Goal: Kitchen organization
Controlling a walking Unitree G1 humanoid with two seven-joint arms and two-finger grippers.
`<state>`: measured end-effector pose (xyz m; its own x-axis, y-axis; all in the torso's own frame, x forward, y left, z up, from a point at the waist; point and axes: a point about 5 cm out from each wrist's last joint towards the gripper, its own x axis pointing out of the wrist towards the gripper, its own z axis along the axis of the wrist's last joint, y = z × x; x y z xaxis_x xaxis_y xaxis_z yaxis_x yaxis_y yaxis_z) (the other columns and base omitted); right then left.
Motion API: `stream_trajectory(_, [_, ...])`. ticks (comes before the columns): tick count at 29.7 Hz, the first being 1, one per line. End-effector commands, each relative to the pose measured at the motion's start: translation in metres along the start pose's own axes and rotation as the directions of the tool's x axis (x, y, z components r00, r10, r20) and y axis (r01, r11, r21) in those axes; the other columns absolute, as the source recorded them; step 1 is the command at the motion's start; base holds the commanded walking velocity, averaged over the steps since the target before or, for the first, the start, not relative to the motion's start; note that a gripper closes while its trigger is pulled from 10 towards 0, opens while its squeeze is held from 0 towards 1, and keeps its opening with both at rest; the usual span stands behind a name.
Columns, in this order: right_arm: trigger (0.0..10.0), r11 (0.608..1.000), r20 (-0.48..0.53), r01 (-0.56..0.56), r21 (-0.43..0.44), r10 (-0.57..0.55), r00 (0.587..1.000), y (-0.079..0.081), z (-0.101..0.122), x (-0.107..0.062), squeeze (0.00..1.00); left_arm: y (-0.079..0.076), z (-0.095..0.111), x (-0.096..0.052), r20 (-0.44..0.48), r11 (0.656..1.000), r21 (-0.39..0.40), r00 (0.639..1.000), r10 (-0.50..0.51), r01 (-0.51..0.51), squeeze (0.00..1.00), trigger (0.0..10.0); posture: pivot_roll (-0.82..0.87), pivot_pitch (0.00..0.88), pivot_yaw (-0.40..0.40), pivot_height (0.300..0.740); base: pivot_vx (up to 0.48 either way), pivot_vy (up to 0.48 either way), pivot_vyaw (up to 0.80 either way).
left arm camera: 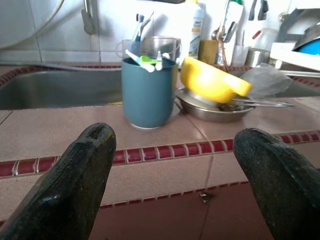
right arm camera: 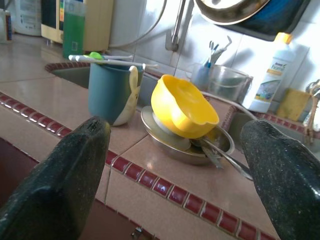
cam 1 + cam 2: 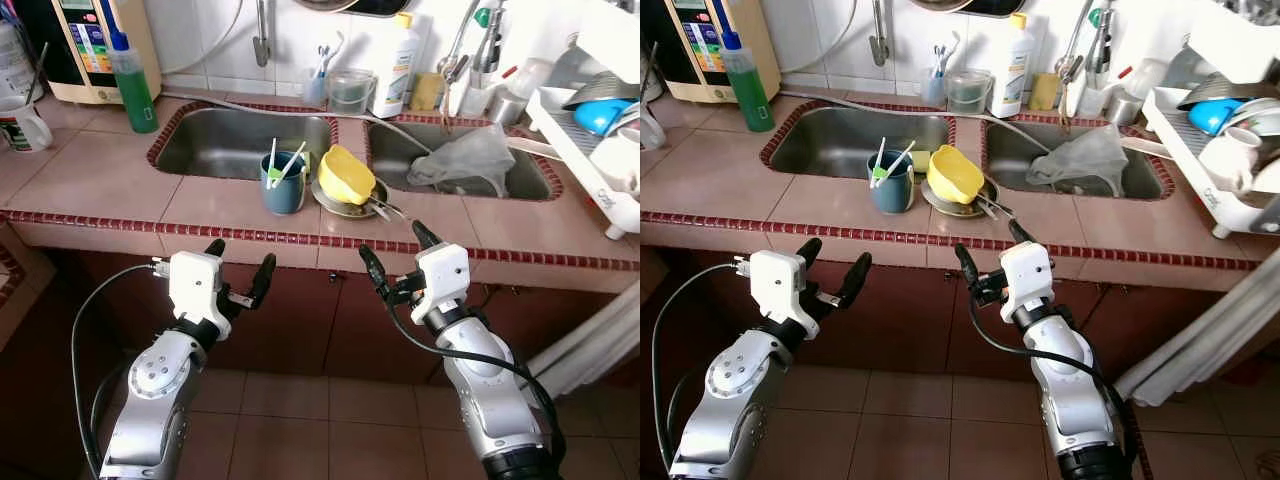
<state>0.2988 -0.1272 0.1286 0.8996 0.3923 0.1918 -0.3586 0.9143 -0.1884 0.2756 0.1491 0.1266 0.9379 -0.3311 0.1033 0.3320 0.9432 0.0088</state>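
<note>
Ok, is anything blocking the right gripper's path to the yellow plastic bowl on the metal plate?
Nothing visible. The right gripper hangs open just in front of the tiled counter edge, and the yellow plastic bowl sits tilted on the metal plate straight ahead. The blue cup stands beside it, off to the left.

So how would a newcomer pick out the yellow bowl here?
Find the double sink. On the tiled strip of counter in front of its divider, a metal dish holds the yellow bowl, tilted on its side. It stands right of a blue cup and is the brightest item there.
</note>
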Motion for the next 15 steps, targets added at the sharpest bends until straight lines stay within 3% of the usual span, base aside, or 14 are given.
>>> stream_trajectory(1, [10.0,1.000,0.006,0.007,-0.005,-0.007,1.000,-0.0034,0.0025,0.0006,0.00,-0.0025,0.0027,0.0011,0.006,1.000,0.004,1.000,-0.012,0.012,0.00,10.0,0.01,0.014,-0.039,0.740,0.322,0.000,0.00])
stream_trajectory(15, [10.0,1.000,0.003,-0.003,-0.010,0.003,1.000,-0.0024,0.0021,0.0008,0.00,-0.0024,0.0031,0.0012,0.009,1.000,0.004,1.000,-0.008,0.008,0.00,10.0,0.01,0.013,-0.043,0.740,0.321,0.000,0.00])
